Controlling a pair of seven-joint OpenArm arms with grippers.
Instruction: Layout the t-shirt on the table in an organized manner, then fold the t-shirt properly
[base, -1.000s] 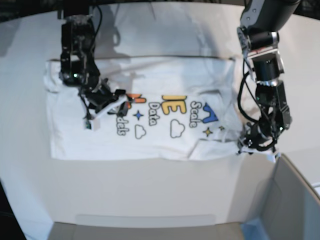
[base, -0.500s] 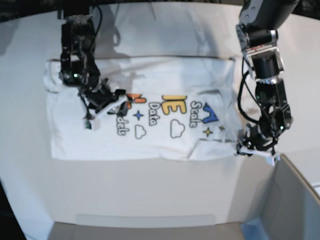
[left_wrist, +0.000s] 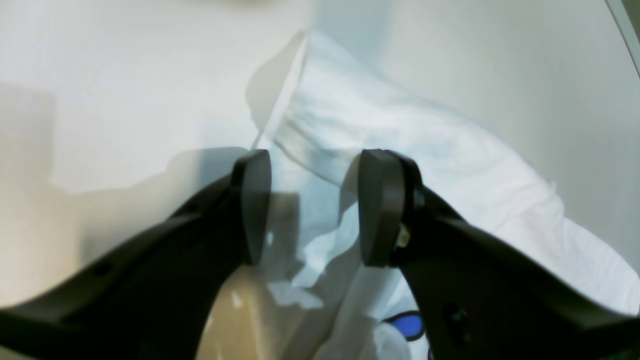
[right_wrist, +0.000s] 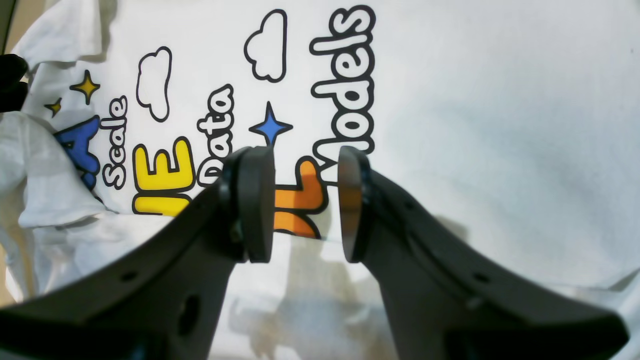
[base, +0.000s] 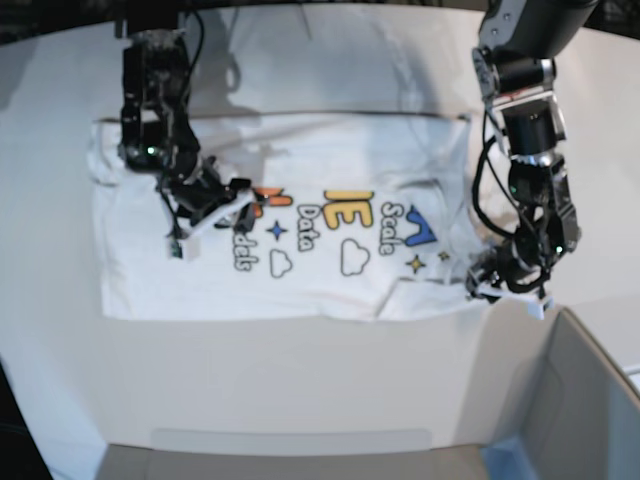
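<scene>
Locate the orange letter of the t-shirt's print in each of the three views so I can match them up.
Base: the orange letter sits left of centre, just right of the right gripper.
Right wrist: it lies at centre, seen between the open fingers.
Left wrist: not in it; only plain white cloth and a scrap of blue print show.
Shared landmark: the blue star beside the orange letter, in the base and right wrist views.
</scene>
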